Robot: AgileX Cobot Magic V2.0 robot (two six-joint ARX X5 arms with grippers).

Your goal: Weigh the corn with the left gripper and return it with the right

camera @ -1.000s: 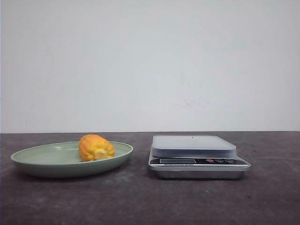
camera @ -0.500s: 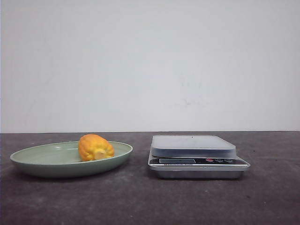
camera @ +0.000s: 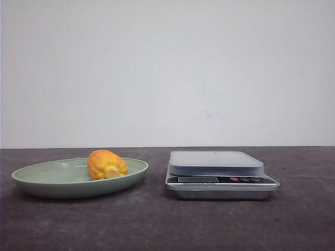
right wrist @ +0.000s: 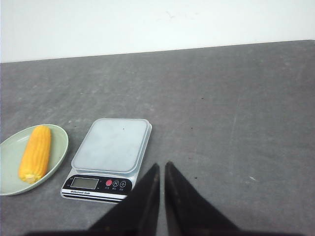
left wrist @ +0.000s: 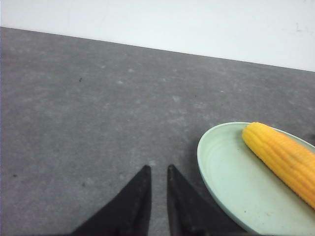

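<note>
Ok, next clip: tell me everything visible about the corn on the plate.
The corn is an orange-yellow cob with ribbed kernel rows and a pale cut end facing the front camera. The wrist views show it as fairly long rather than stubby. It lies on its side inside the pale green plate, toward the side nearer the scale. Only the plate touches it. Neither pincer holds it.
</note>
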